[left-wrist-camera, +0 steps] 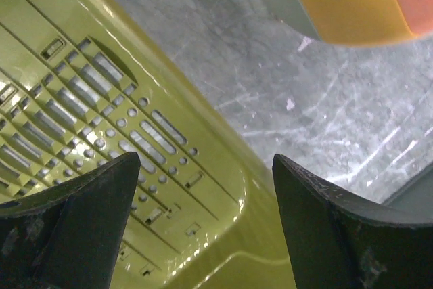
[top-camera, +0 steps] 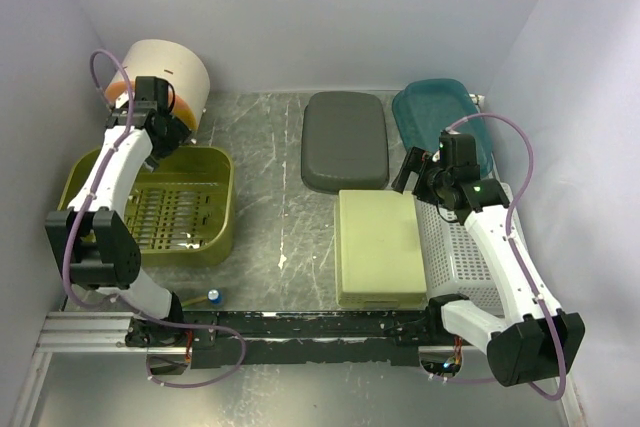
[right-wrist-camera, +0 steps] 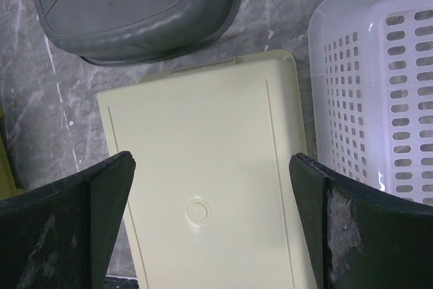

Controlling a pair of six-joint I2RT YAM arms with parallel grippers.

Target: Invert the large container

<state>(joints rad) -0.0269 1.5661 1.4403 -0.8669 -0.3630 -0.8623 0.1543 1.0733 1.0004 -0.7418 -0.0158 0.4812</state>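
Overhead view: the green tub (top-camera: 170, 215) sits at the left of the frame on the tabletop (top-camera: 270, 147), mouth up with its slotted floor showing, so it is not yet flipped. The left end effector (top-camera: 180, 139) hovers over its upper right corner.

Left wrist view: fingers spread wide, nothing gripped, tub wall below.

Right wrist view: the right end effector (right-wrist-camera: 211, 164) is wide open and empty above a pale tray (right-wrist-camera: 203, 120).

The whole turn remains.

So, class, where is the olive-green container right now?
In the top view, the large container sits open side up on the left of the table, under the left arm, a cream tub behind it.
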